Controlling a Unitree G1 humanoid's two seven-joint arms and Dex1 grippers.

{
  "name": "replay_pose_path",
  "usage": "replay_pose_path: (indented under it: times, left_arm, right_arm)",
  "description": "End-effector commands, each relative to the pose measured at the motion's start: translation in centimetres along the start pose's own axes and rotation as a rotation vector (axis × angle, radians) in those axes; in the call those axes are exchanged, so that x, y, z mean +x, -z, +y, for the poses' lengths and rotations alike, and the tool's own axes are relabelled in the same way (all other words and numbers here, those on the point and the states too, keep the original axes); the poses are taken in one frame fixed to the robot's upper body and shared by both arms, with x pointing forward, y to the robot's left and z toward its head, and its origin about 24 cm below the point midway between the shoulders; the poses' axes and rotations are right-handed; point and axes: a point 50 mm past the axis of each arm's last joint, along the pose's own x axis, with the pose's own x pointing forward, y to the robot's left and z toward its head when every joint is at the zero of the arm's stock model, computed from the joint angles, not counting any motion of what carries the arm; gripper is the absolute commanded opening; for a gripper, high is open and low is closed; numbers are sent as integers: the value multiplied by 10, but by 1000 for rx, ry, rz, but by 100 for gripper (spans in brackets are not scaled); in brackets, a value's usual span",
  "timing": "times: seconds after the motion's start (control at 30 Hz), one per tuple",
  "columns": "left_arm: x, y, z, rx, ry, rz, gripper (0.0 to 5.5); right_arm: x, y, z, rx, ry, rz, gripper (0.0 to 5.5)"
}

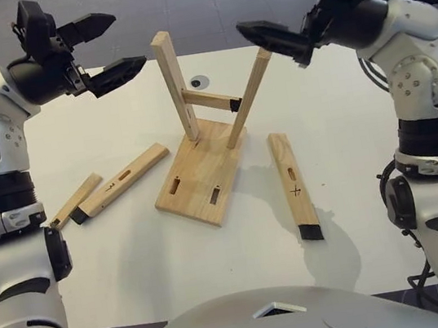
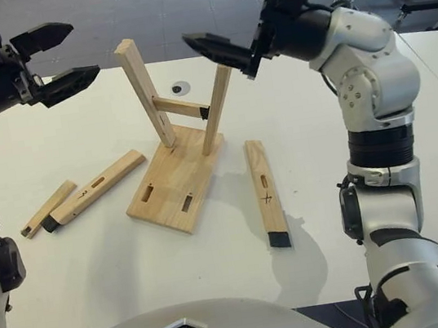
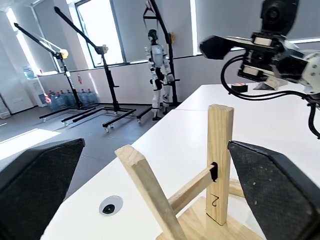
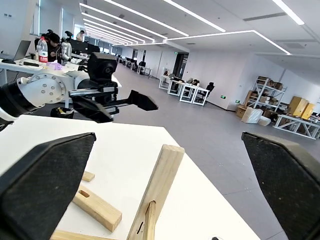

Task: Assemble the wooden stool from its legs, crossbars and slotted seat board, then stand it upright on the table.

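Seat board (image 1: pixel 193 186) sits on my table (image 1: pixel 355 135), two legs (image 1: pixel 175 84) standing in it. Loose leg (image 1: pixel 295 187) on my right, another leg (image 1: pixel 122 178) plus crossbar (image 1: pixel 76 199) left.

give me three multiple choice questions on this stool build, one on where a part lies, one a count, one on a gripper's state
1. Where does the loose pale wooden leg marked with a cross lie, relative to the flat slotted wooden seat board?
A. on the white table, on the robot's right of it
B. on top of it
C. leaning upright against it

2. How many upright wooden legs stand in the board?
A. one
B. two
C. four

3. How does the right gripper hold its jaws?
A. shut on the board
B. open, holding nothing
C. shut on a leg

Answers:
1 A, it lies flat beside the board's right edge.
2 B, two legs stand in it, joined by a short wooden crossbar.
3 B, the jaws are spread apart near one standing leg's top, clamping nothing.
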Motion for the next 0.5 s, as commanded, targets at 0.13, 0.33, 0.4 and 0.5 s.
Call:
replay_pose_path:
  times: [0.13,0.33,0.4,0.5]
  left_arm:
    - [35,8,24,-48,-3,41,524]
    - [31,44,31,-220,19,156,524]
    - [26,50,30,-234,28,175,524]
    - [25,53,31,-233,18,159,524]
  right_arm:
    - [8,12,14,-64,-85,90,540]
    - [18,5,18,-69,-124,37,540]
    - [20,4,19,-65,-135,28,540]
    - [20,4,21,-62,-146,27,540]
